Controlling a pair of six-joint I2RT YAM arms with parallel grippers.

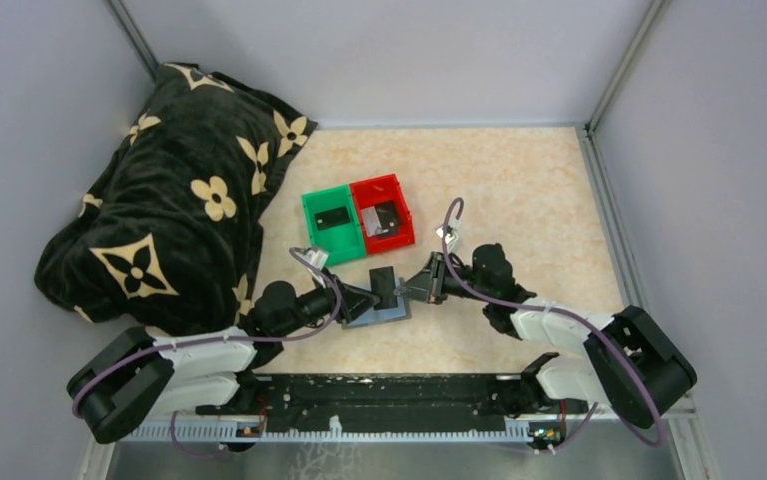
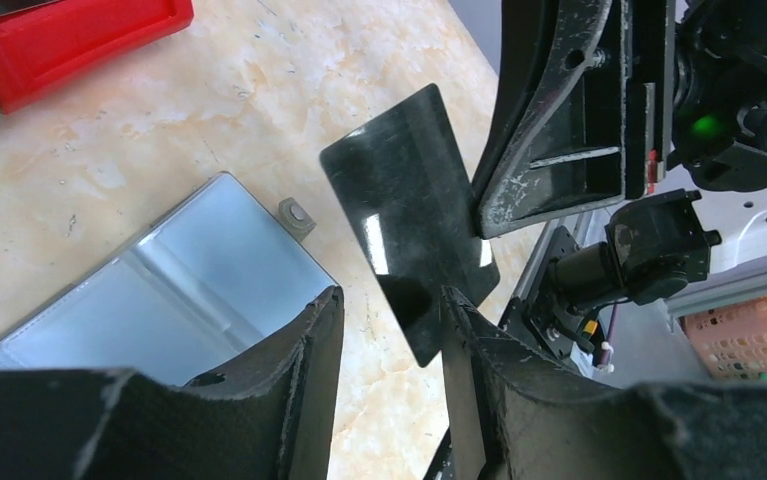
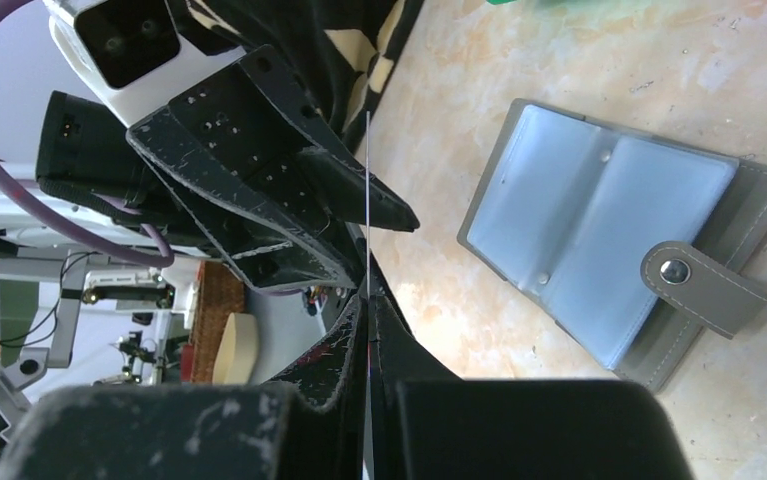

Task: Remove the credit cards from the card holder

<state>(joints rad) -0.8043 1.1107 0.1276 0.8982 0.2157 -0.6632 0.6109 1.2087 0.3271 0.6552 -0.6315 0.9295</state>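
Thin, stiff, light and likely slick, the black credit card point(image 2: 409, 230) is held above the open card holder point(image 3: 599, 230) on the counter point(image 2: 159, 130), pinched across its flat faces by the right gripper point(image 3: 367, 330), the left gripper point(image 2: 391, 297) spread around its free corner

Your top camera sits high behind the arm bases and looks down and forward over the whole table point(image 1: 539, 200), far enough off to take in both arms and the walls around them. Your left wrist camera peers out close between its own fingers point(image 2: 299, 390) toward the right gripper point(image 2: 481, 218), and your right wrist camera faces back at the left gripper point(image 3: 384, 250) from just as near. All three views share the open wallet point(image 1: 379, 316) and the dark card point(image 1: 384, 284) between the grippers.
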